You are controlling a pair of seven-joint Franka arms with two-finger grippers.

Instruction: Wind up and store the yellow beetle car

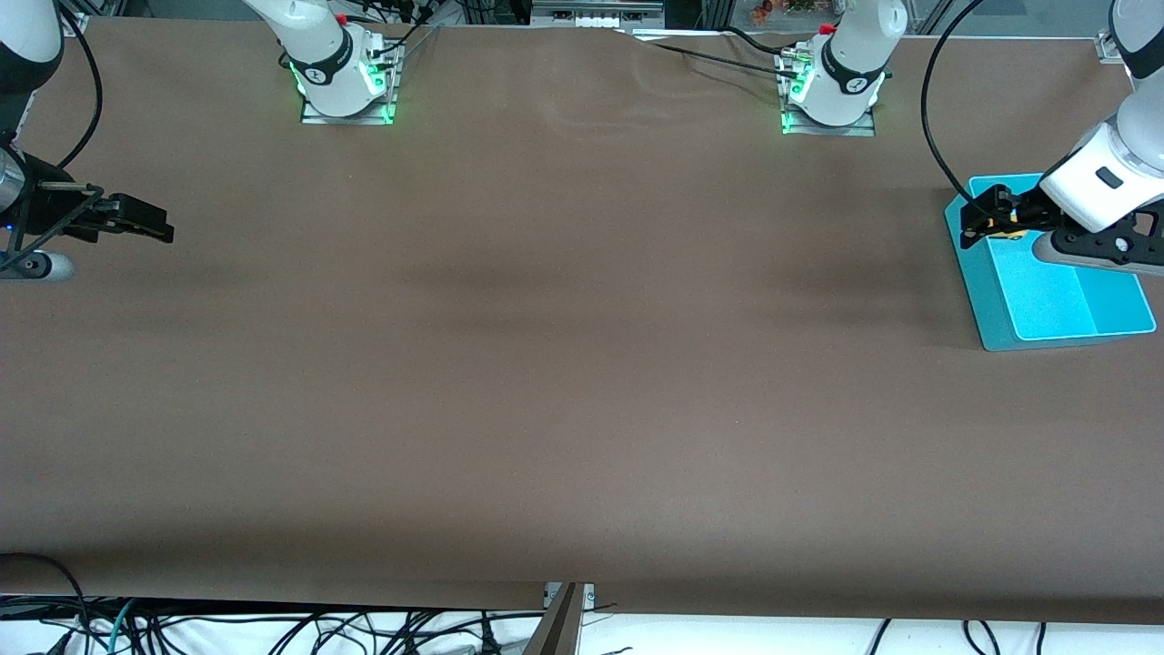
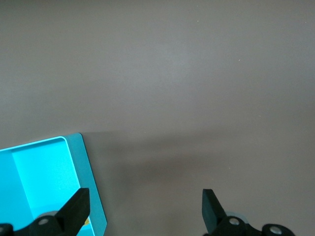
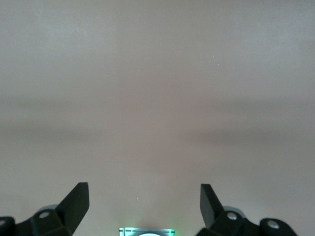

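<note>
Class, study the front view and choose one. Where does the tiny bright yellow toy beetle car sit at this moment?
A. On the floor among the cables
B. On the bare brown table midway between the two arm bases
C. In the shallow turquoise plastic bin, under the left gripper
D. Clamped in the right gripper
C: the tiny bright yellow toy beetle car shows in the shallow turquoise plastic bin, under the open left gripper.

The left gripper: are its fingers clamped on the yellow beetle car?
No. In the left wrist view the left gripper stands open with bare table between its fingers, over the turquoise bin's edge.
</note>
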